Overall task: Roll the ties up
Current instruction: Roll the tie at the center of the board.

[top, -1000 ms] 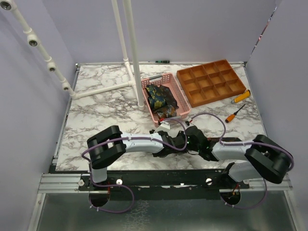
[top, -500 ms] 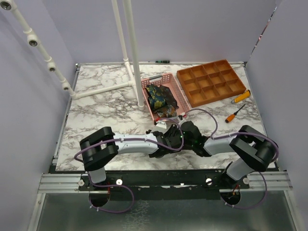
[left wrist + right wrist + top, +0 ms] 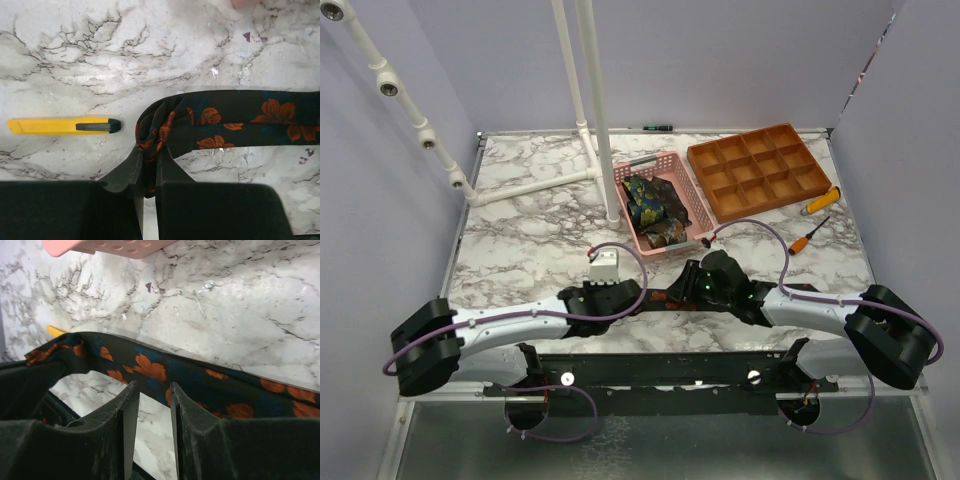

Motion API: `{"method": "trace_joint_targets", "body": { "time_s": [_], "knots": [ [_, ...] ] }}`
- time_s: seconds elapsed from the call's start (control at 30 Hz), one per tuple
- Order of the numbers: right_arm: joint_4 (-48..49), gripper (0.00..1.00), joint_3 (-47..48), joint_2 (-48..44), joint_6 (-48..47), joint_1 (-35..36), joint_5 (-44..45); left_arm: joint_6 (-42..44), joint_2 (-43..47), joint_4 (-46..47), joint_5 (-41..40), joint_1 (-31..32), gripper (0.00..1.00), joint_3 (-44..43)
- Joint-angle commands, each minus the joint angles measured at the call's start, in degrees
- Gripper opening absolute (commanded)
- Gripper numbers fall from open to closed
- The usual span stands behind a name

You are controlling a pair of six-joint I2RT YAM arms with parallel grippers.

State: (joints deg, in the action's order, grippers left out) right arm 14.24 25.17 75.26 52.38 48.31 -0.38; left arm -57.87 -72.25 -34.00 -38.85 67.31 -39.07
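Note:
A dark tie with orange flowers (image 3: 235,117) lies stretched over the marble near the front edge, seen between the two grippers in the top view (image 3: 665,297). My left gripper (image 3: 149,150) is shut on its bunched left end; in the top view it (image 3: 628,298) is left of centre. My right gripper (image 3: 150,385) is slightly open with nothing between the jaws, its tips right at the tie's near edge (image 3: 150,367); in the top view it (image 3: 693,290) is over the tie's right part. More patterned ties (image 3: 650,205) lie in the pink basket (image 3: 694,203).
A yellow utility knife (image 3: 62,125) lies on the marble just left of the tie's end. An orange compartment tray (image 3: 757,172) stands at the back right, with an orange-handled screwdriver and a yellow tool beside it. A white pipe stand (image 3: 595,110) rises left of the basket.
My left gripper has turned almost on the spot with the tie's end, and the tie now lies stretched out. My right gripper has stayed near the centre.

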Motion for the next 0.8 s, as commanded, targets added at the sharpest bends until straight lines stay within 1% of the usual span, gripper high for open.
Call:
{"method": "trace_joint_targets", "body": {
  "time_s": [0.0,0.13,0.2,0.3,0.37,0.53,0.7,0.77],
  "knots": [
    [-6.6,0.36,0.9,-1.4,-7.5,0.2,3.7,-0.5,11.6,13.3,9.0,-6.3,0.0,10.2],
    [-9.6,0.39,5.0,0.4,-11.2,1.9,5.3,-0.4,20.7,15.8,12.4,-10.9,0.0,16.0],
    [-10.9,0.43,7.2,1.9,-12.9,3.2,6.4,0.0,24.2,16.5,13.7,-12.0,0.0,18.0],
    [-12.3,0.49,10.3,4.2,-14.8,5.7,9.0,0.3,27.0,17.7,15.5,-12.9,0.0,19.9],
    [-12.8,0.5,12.2,5.8,-15.9,6.8,10.1,0.5,27.0,18.2,16.6,-13.1,0.0,20.7],
    [-14.1,0.51,17.3,11.4,-18.3,9.2,11.8,0.2,25.6,18.8,17.2,-13.1,0.0,21.1],
    [-14.2,0.48,20.5,16.4,-19.0,10.4,12.1,1.0,24.9,18.9,17.3,-13.2,0.0,20.3],
    [-16.2,0.48,21.6,18.3,-19.1,10.7,13.0,1.5,24.5,18.8,17.4,-13.2,0.0,20.0]
  ]
}}
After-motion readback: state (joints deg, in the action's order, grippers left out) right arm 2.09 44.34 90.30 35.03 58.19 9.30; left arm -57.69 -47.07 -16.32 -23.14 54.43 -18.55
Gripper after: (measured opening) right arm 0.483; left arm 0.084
